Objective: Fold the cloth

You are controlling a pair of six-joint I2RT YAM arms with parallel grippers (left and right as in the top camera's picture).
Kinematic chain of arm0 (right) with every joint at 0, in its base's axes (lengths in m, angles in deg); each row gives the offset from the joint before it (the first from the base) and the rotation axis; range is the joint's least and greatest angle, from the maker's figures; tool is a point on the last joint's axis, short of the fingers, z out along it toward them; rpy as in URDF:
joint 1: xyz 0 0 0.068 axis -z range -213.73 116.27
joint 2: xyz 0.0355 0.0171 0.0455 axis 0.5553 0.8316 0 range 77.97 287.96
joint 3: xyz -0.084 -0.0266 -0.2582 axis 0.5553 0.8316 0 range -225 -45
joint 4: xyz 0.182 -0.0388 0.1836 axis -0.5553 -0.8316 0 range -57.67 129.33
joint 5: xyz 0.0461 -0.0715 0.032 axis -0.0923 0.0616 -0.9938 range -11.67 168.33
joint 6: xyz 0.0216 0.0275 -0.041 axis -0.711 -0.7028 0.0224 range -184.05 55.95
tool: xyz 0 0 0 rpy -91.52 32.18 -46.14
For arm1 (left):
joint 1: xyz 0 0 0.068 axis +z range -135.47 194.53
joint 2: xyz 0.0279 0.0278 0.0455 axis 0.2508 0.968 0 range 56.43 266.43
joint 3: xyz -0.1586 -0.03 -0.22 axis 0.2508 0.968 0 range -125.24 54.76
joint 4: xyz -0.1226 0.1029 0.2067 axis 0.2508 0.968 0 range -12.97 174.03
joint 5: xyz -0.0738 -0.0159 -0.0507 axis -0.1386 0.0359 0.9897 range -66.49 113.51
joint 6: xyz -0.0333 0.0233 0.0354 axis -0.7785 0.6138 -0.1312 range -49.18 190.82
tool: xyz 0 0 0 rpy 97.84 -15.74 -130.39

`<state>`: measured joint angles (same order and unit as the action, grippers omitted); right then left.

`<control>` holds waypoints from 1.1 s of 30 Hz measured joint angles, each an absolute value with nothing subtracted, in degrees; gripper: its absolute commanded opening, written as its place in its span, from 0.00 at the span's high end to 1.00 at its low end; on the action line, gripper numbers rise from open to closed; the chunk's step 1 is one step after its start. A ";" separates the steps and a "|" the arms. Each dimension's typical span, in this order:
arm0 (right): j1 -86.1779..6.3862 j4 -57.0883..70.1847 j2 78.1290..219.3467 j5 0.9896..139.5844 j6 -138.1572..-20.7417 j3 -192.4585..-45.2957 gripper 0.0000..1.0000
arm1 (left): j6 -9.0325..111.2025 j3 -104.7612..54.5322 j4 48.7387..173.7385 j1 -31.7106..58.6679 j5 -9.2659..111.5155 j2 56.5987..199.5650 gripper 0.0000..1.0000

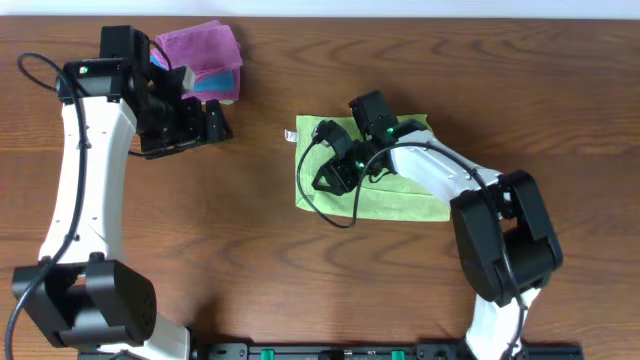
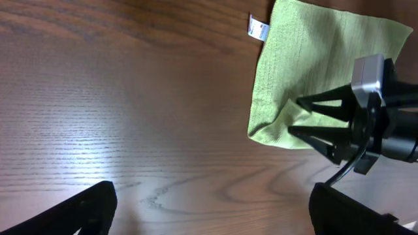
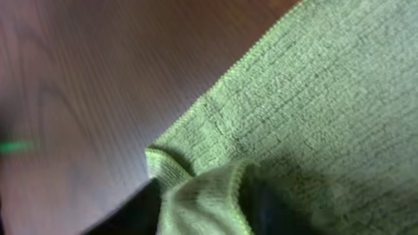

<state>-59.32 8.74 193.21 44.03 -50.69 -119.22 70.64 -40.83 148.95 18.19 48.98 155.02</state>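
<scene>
A green cloth (image 1: 400,195) lies on the wooden table, right of the middle, with a white tag at its far left corner. It also shows in the left wrist view (image 2: 307,59) and fills the right wrist view (image 3: 326,98). My right gripper (image 1: 332,175) is low over the cloth's left edge and is closing on a pinched-up fold of the cloth (image 3: 202,202) near its front left corner. My left gripper (image 1: 215,122) is open and empty over bare table, well left of the cloth; its finger tips show at the bottom of the left wrist view (image 2: 209,215).
A stack of folded cloths, magenta on top (image 1: 205,55) over blue and yellow ones, sits at the back left next to the left arm. The right arm's cable loops over the green cloth's front edge (image 1: 335,218).
</scene>
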 measured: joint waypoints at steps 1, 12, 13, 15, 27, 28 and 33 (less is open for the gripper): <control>-59.32 8.48 193.18 44.09 -50.90 -119.19 0.88 | 70.64 -40.83 148.95 18.19 48.98 155.02 0.05; -59.95 2.10 193.18 43.33 -51.60 -119.22 0.99 | 70.66 -40.83 148.30 18.98 48.98 155.02 0.05; -60.23 1.49 193.18 42.98 -51.60 -119.22 0.99 | 70.66 -40.83 148.14 19.02 48.96 155.02 0.05; -61.37 0.57 193.14 42.10 -51.95 -119.22 0.99 | 70.66 -40.83 147.60 19.13 48.98 155.02 0.05; -73.65 -0.26 191.83 39.96 -59.69 -119.22 0.84 | 70.66 -40.83 145.41 19.41 48.96 155.02 0.04; -74.55 -0.28 191.74 39.74 -60.35 -119.22 0.83 | 70.66 -40.83 145.17 19.41 48.98 155.02 0.05; -77.35 -0.37 189.88 39.24 -63.84 -119.22 0.69 | 70.66 -40.83 144.47 19.41 48.96 155.02 0.05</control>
